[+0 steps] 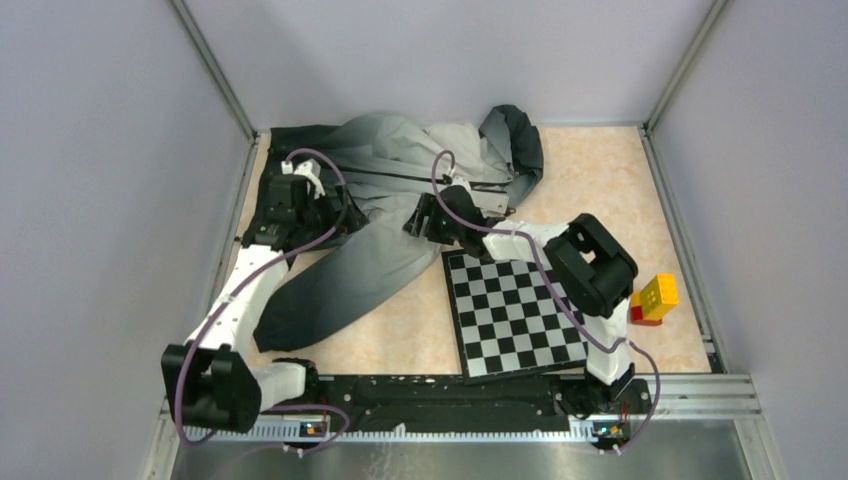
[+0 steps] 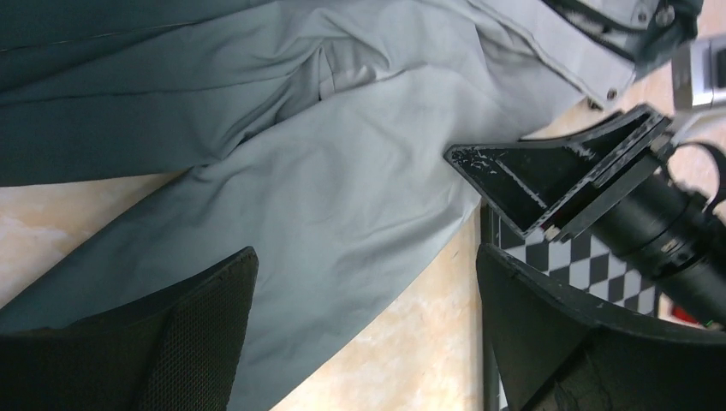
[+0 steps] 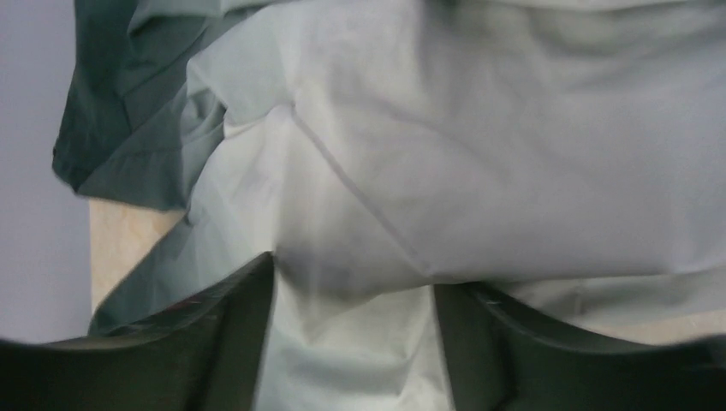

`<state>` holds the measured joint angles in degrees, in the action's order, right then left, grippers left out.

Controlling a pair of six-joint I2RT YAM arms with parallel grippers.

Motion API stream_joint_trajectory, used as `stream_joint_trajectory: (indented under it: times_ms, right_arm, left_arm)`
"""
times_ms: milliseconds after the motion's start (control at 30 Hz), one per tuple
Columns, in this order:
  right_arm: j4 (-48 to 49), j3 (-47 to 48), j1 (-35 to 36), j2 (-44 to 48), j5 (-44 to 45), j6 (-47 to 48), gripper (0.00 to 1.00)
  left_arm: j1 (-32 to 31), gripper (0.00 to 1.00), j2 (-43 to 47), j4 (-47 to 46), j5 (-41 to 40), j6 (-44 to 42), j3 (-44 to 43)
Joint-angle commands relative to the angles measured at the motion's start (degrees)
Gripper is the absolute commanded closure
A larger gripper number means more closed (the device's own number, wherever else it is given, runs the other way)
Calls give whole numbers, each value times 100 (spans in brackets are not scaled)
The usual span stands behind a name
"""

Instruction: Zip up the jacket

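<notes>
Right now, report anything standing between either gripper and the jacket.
Nothing visible does. The left gripper and right gripper, both open, hang directly over the jacket, its grey fabric filling the gap between their fingers.

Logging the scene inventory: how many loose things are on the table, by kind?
jacket: 1
chessboard: 1
toy blocks: 2, the yellow block and the red block
total: 4
</notes>
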<state>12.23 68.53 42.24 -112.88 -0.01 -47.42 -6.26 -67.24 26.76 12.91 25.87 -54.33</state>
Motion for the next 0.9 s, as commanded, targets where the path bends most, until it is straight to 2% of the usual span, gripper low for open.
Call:
stream_joint_trajectory:
  times_ms: [0, 67, 133, 167, 233, 267, 467, 567, 733, 867]
  right_arm:
    - [46, 471, 51, -262, 781, -344, 47]
    - [7, 400, 69, -268, 660, -336, 64]
    - [79, 212, 138, -164, 518, -169, 73]
    - [187, 70, 183, -90, 512, -50, 83]
    - [520, -383, 265, 90, 547, 163, 92]
    - [708, -607, 291, 183, 536, 242, 99]
    - [1299, -1861, 391, 849, 849, 474, 100]
    - [1573, -2363, 466, 1188, 940, 462, 100]
    - [1458, -2313, 654, 1526, 1105, 1050, 100]
    - [784, -1851, 657, 1666, 1323, 1640, 81]
  left_arm:
    - [117, 1, -438, -549, -388, 633, -479]
    - [189, 1, -635, -617, -529, 977, -521]
    - [279, 1, -878, -519, -790, 1369, -630]
    - [349, 1, -1013, -495, -775, 1479, -684]
    - [514, 1, -1317, -357, -734, 1733, -802]
    - [574, 1, -1434, -332, -645, 1836, -832]
    - [1421, 3, -1722, -506, -341, 2261, -696]
    - [1696, 3, -1896, -469, -265, 2038, -838]
    - [1906, 1, -2250, -593, 129, 1456, -1021]
    - [2121, 3, -2317, -948, 672, 838, -942]
